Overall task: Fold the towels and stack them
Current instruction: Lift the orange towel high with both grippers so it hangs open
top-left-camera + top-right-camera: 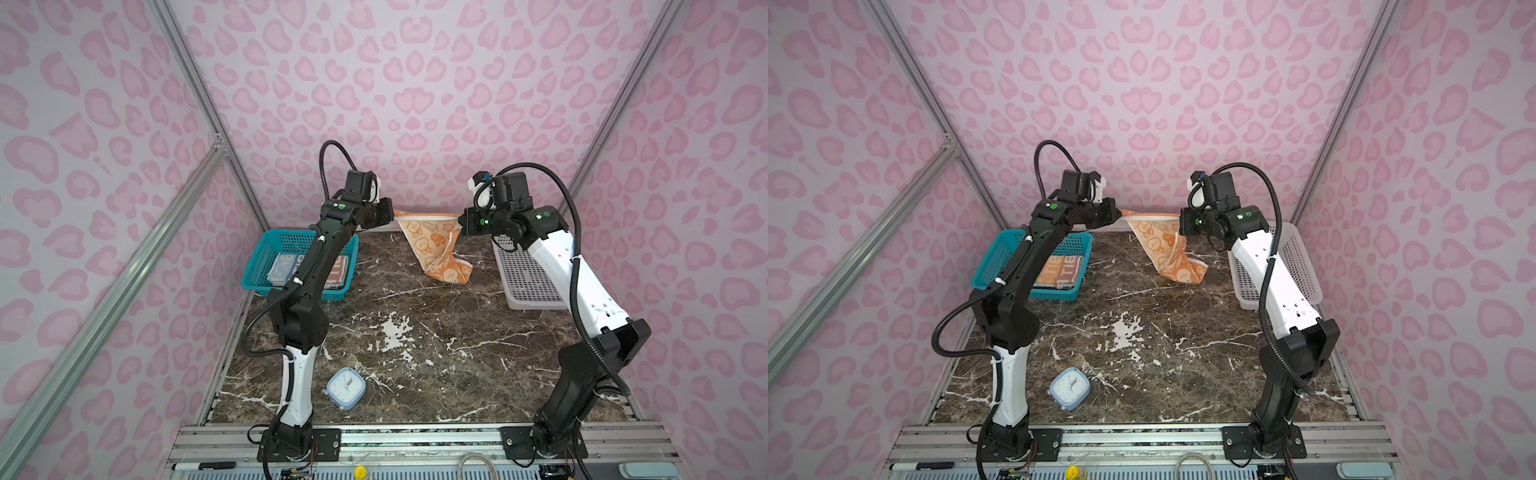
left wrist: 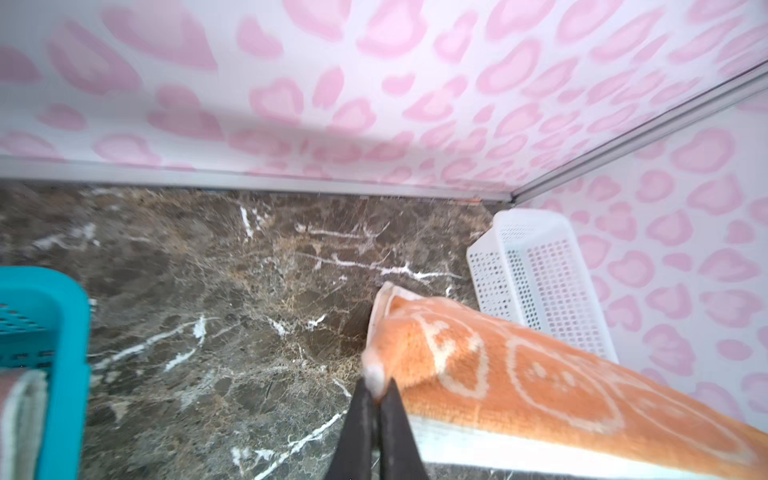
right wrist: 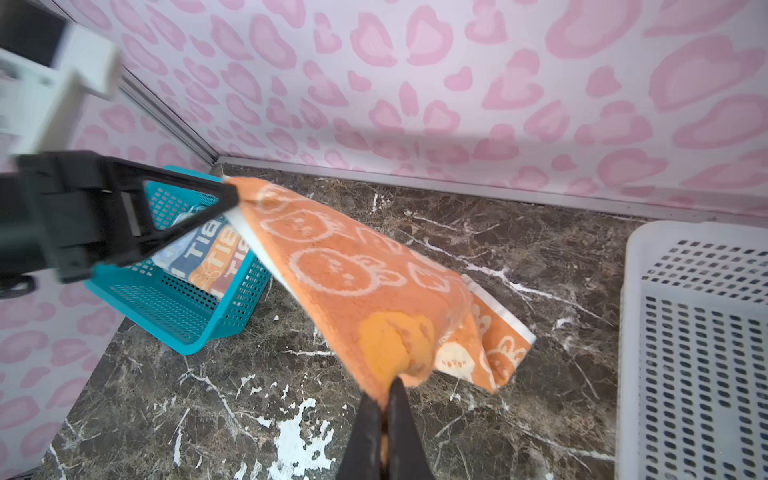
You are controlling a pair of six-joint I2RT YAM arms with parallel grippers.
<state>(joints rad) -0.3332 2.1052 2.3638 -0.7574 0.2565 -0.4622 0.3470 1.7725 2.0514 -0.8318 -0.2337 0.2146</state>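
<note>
Orange-and-cream rabbit-print terry towel (image 1: 428,239) hangs between my left gripper (image 2: 377,392) and right gripper (image 3: 384,397), each clamped on 1 corner; I should keep both level and taut.

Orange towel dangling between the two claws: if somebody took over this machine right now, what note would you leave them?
The left gripper is shut on one corner of the orange towel.
The right gripper is shut on another corner. The top edge is stretched between them, and the lower end sags onto the marble table.
The striped towel lies folded in the teal basket, with what looks like a blue towel beside or under it.
Done: those two look put away.
Left: lay the orange towel flat, fold it and add it to the stack.
</note>
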